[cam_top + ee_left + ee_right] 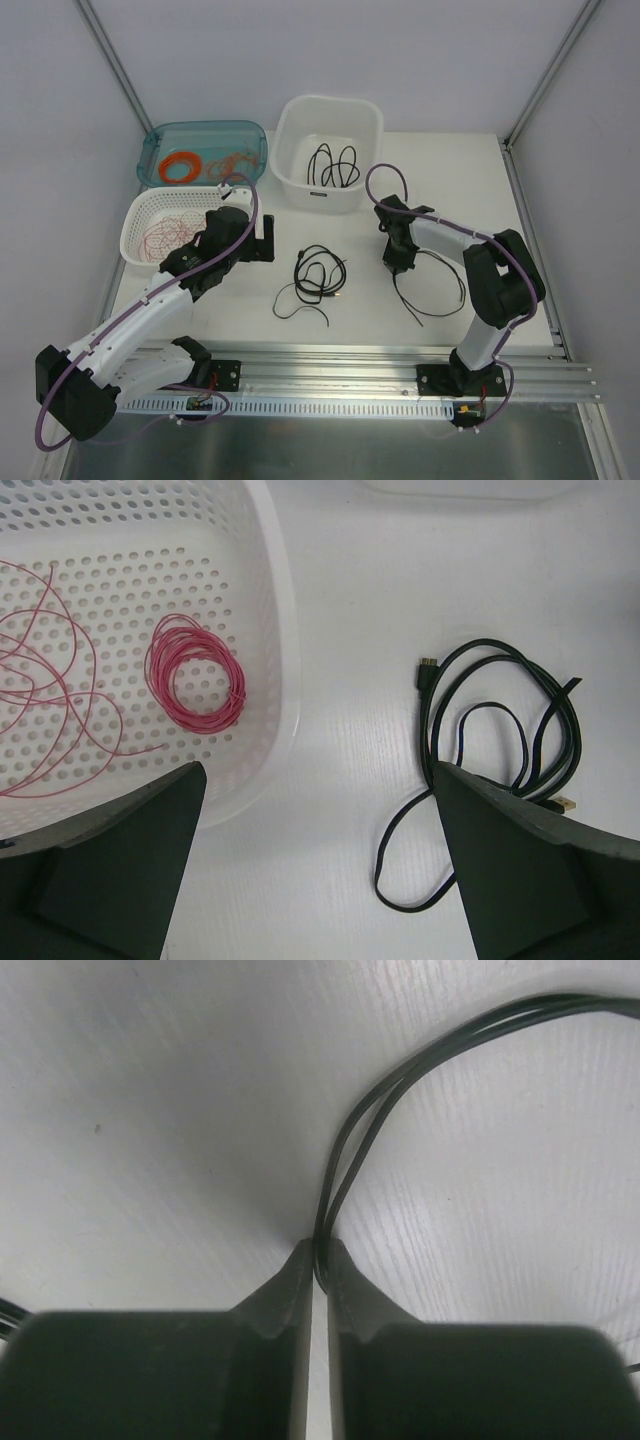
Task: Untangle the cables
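Cables: black tangle lies mid-table, btwn the arms. R gripper pinched tight on a doubled black strand at table level. L gripper spread wide, holding nothing, above rim of white basket w/ pink wire coil inside.

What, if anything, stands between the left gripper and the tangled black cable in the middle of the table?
Nothing visible does. The open left gripper hangs over bare table; the black cable lies just beside it, and the white basket sits on the opposite side.
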